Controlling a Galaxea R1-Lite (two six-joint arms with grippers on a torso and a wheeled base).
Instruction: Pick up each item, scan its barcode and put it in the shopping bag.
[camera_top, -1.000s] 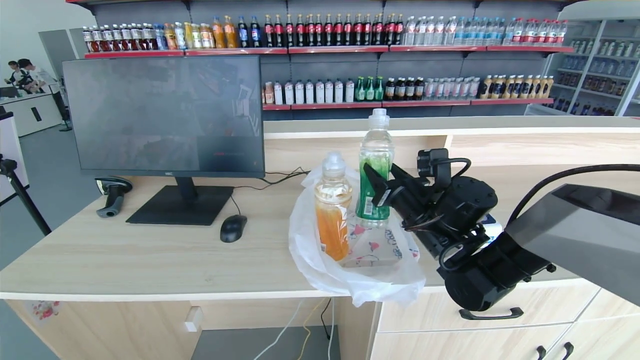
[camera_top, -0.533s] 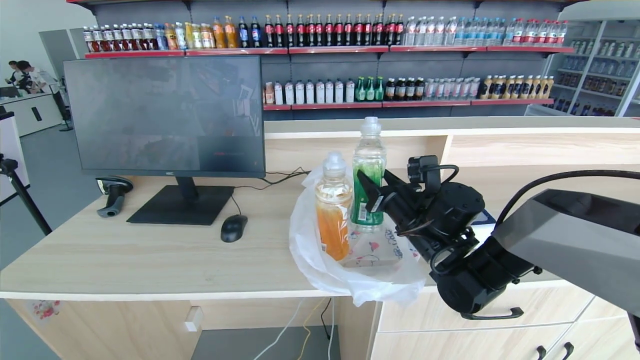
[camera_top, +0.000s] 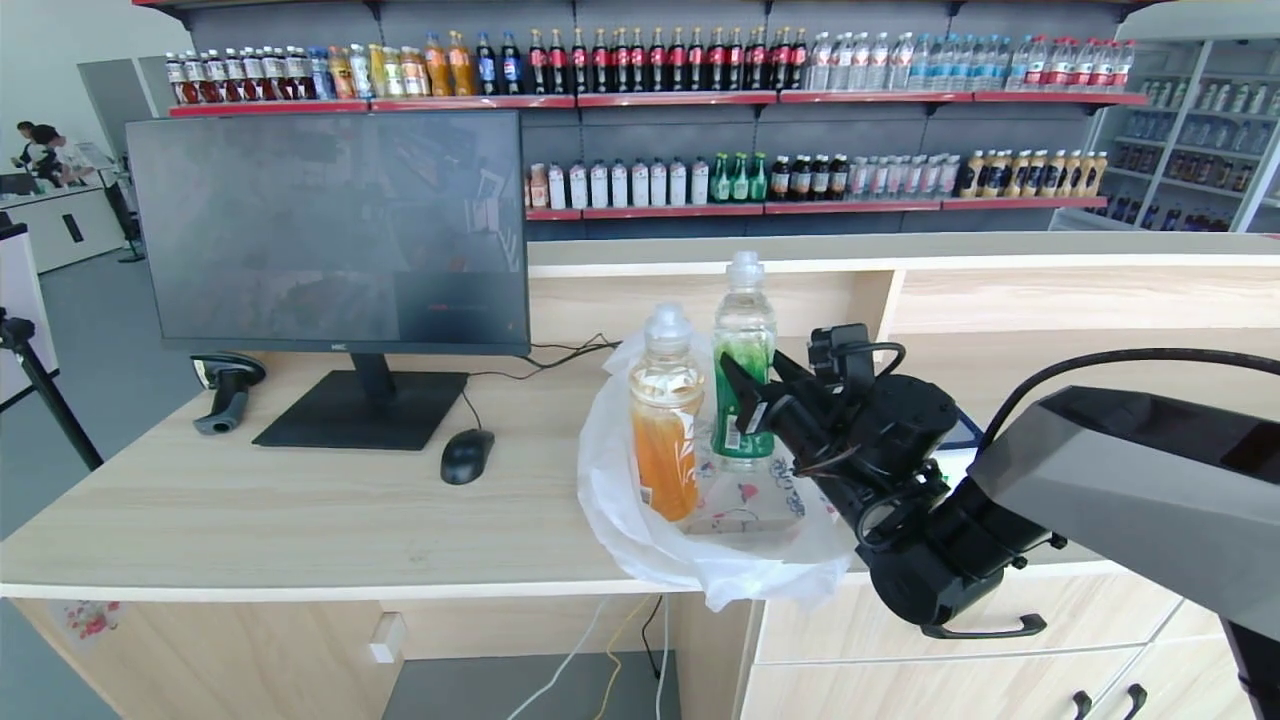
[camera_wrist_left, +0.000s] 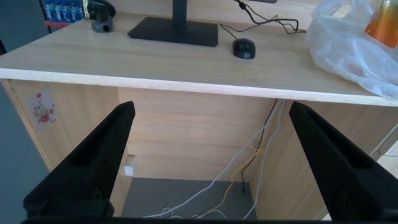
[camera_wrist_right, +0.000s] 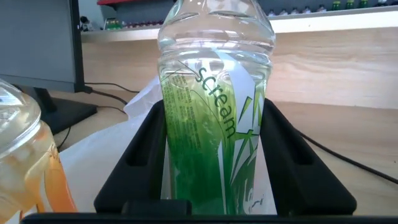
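Green bottle (camera_top: 743, 385) is upright, pinched round its label by right claw (camera_top: 752, 398). Its base is in the shopping bag (camera_top: 640, 530) mouth, just beside orange bottle (camera_top: 664, 430), to the right of it; cannot tell if it rests yet. Judged step: bagging. Lower straight, keep it upright, don't nudge orange bottle, release once the base seats. Left claw (camera_wrist_left: 211, 109) is spread and empty, below surface (camera_top: 300, 510) edge. Count on surface: 2 bottles, 1 shopping bag, 1 scanner (camera_top: 228, 385), 1 monitor (camera_top: 330, 230), 1 mouse (camera_top: 467, 456).

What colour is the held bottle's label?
The label is green with white; the right wrist view shows it best.
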